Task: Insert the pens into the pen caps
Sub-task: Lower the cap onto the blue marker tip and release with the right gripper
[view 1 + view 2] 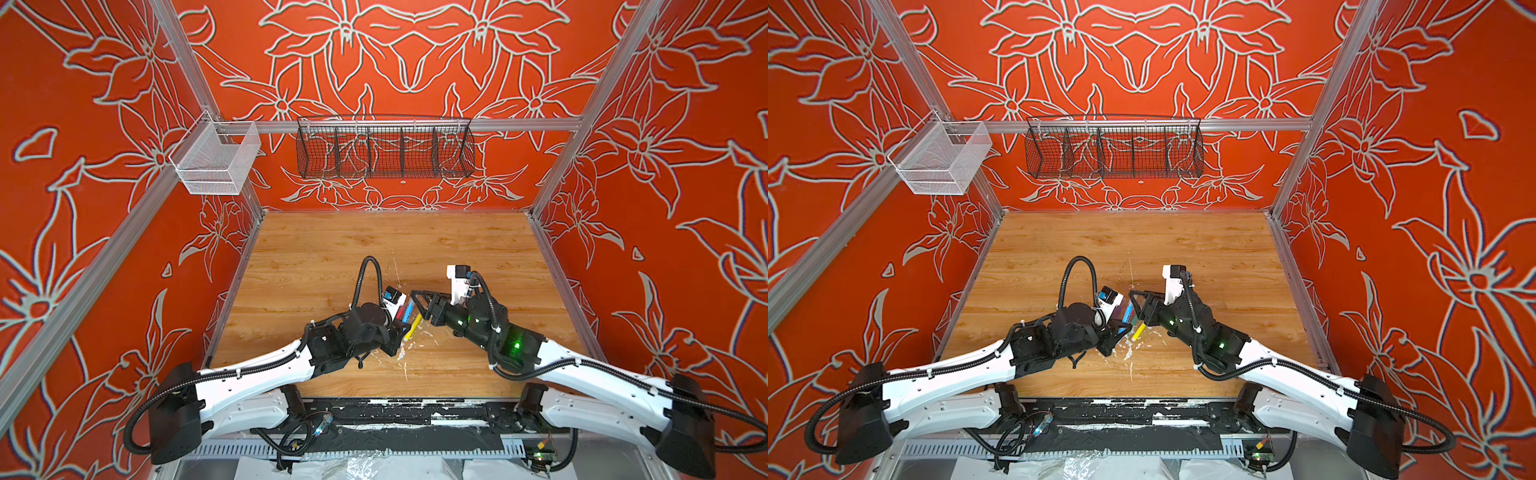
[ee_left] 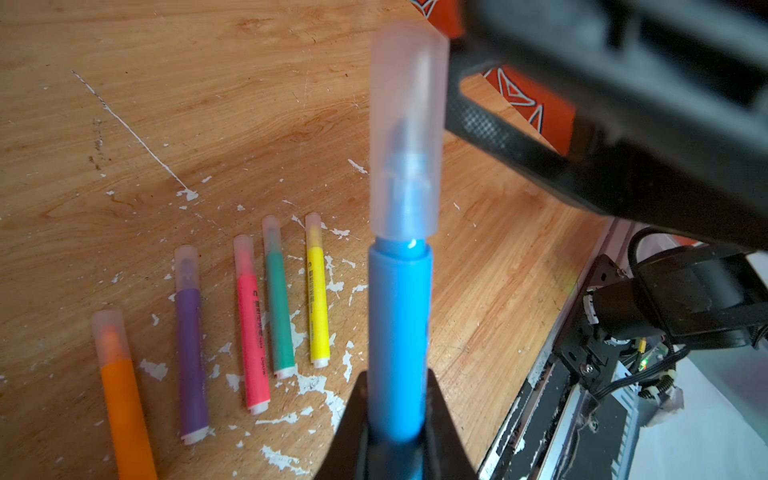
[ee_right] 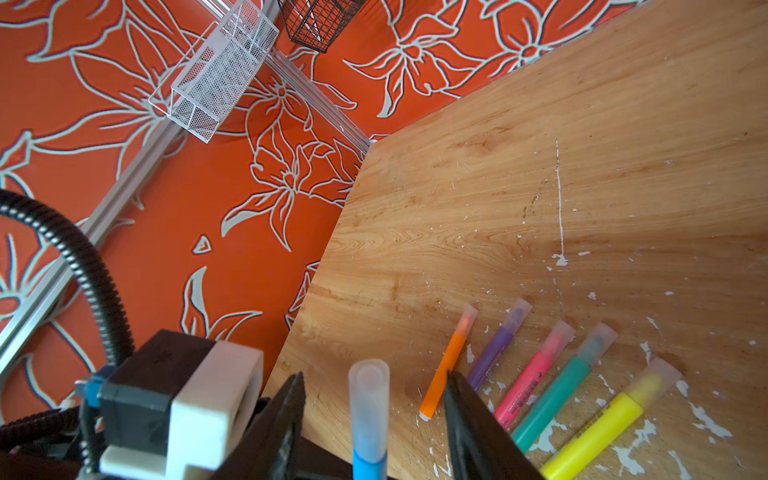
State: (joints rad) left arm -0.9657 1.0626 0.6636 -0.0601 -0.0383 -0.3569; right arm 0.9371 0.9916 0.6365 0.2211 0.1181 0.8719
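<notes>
blue pen (image 2: pixel 399 332): held off table, front half, mid-width; clear cap (image 2: pixel 407 124) over its tip.
L gripper (image 2: pixel 397 388): clamped on blue pen barrel.
R gripper (image 3: pixel 374 376): jaws apart, either side of cap.
row: orange pen (image 2: pixel 124 407), purple pen (image 2: pixel 191 353), pink pen (image 2: pixel 252 332), green pen (image 2: pixel 279 311), yellow pen (image 2: pixel 318 299), capped, on table.
table (image 1: pixel 374 249): wood, white paint flecks (image 2: pixel 316 382) nr front edge.
room: orange floral walls (image 1: pixel 415 62); black wire basket (image 1: pixel 384 149) on back rail, white mesh basket (image 1: pixel 216 162) back-left corner.

Wooden table (image 1: pixel 374 249), scuffed, with white paint flecks (image 1: pixel 401 353) near its front edge. Black wire basket (image 1: pixel 384 147) hangs on the back rail (image 1: pixel 519 124). White mesh basket (image 1: pixel 216 162) at left corner. Orange floral walls (image 1: pixel 83 208).
</notes>
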